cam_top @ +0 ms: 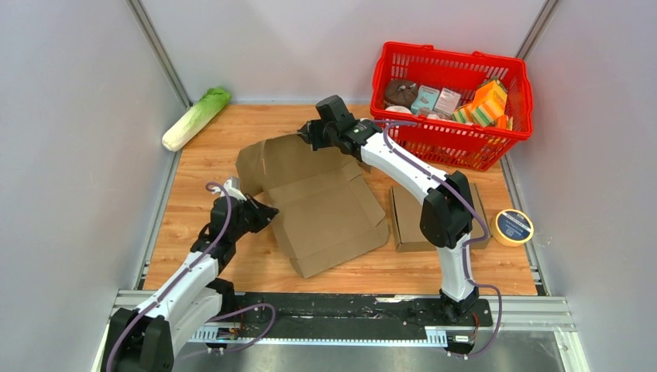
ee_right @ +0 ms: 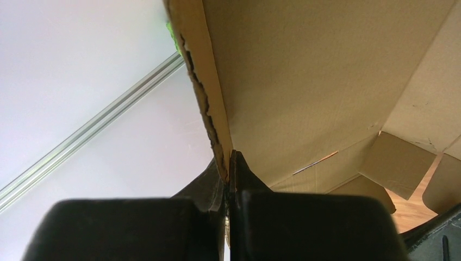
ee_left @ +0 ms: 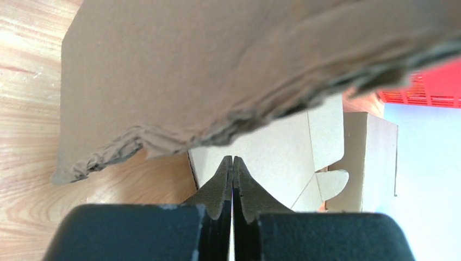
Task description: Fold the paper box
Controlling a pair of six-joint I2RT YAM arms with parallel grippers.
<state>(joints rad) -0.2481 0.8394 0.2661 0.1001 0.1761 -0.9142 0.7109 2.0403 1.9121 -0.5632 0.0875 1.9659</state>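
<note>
Mid-table, right gripper (cam_top: 307,139) clamped on paper box (cam_top: 333,209) at 12 o'clock, left gripper (cam_top: 270,211) closed tight at 9 o'clock, basket (cam_top: 465,151) at 2 o'clock.

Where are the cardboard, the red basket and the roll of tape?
cardboard (cam_top: 325,209): overhead view, middle of the flat sheet.
red basket (cam_top: 457,147): overhead view, front wall.
roll of tape (cam_top: 513,227): overhead view, top face.

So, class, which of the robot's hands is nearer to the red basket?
Right. The right hand pinches the far edge of the paper box, a short way left of the red basket; the left hand is at its near left side, farther off.
</note>
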